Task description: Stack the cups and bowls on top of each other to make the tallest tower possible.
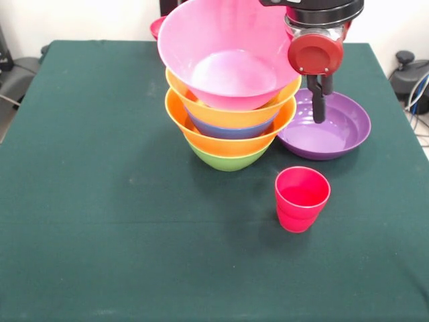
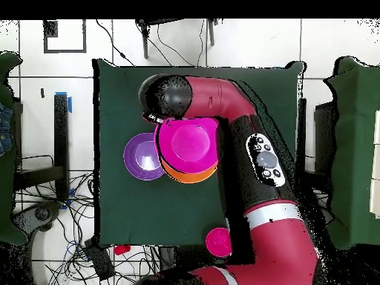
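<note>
The tower (image 1: 231, 117) stands mid-table: a green bowl (image 1: 228, 159) as base, then an orange bowl (image 1: 201, 137), a blue bowl (image 1: 231, 131), a second orange bowl (image 1: 194, 100), and a large pink bowl (image 1: 224, 57) on top, tilted. From above, the pink bowl (image 2: 185, 142) covers most of the pile. My gripper (image 1: 318, 107) hangs beside the pink bowl's rim, over the red cup. The red cup (image 1: 301, 199) stands alone in front of the tower. The small red bowl (image 1: 157, 27) sits behind the tower. The green and light blue cups are out of view.
The purple bowl (image 2: 143, 156) sits touching distance from the tower's side. In the overhead view my arm (image 2: 260, 163) crosses the table and hides the red cup. The small red bowl (image 2: 218, 241) lies near the table's edge by my base.
</note>
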